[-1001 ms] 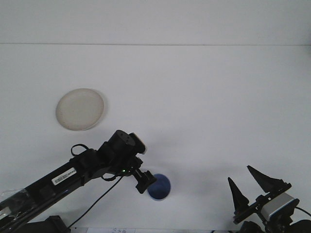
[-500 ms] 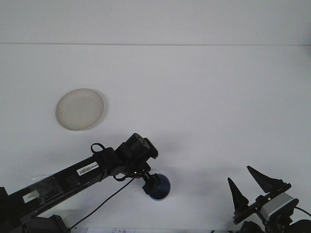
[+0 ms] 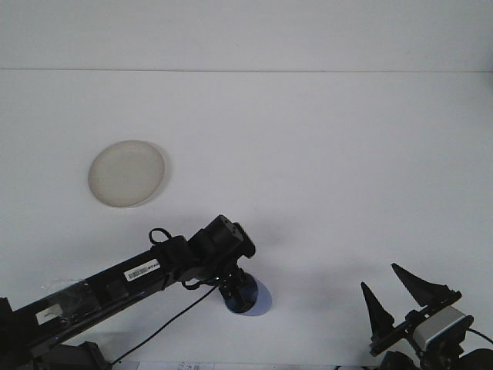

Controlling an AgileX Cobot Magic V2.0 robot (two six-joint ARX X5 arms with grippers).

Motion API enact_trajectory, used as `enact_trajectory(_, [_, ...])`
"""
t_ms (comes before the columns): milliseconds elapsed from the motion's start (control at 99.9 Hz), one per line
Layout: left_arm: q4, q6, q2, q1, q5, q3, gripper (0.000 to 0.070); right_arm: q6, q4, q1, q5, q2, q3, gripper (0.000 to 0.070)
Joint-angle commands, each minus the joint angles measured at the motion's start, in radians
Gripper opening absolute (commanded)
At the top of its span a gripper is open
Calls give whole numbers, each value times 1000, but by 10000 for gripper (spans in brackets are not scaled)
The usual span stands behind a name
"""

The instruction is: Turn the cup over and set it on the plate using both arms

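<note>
White table [image 3: 323,154], white wall behind. Plate [image 3: 126,173] at left, well apart from the arms. Left gripper [image 3: 236,292] down over the blue cup [image 3: 254,297] near the front edge; finger state cannot be told. Right gripper [image 3: 394,297] at lower right, fingers spread, holding nothing.

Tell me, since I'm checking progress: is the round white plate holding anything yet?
Empty. The round white plate shows only its bare surface; the blue cup sits apart, under the left gripper.
</note>
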Motion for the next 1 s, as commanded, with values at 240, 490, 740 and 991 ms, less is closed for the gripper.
enact_trajectory(240, [-225,60,-70,50,-168,282,7,9,10,12,0,4,6,479])
enact_trajectory(490, [-316,122,-203,339,-381,412,4,12,12,12,0,4,6,479])
enact_trajectory(740, [-322,156,-142,706,-423,429,4,18,12,12,0,4,6,479])
enact_trajectory(991, [-245,156,63,865,-423,438,5,31,11,12,0,4,6,479])
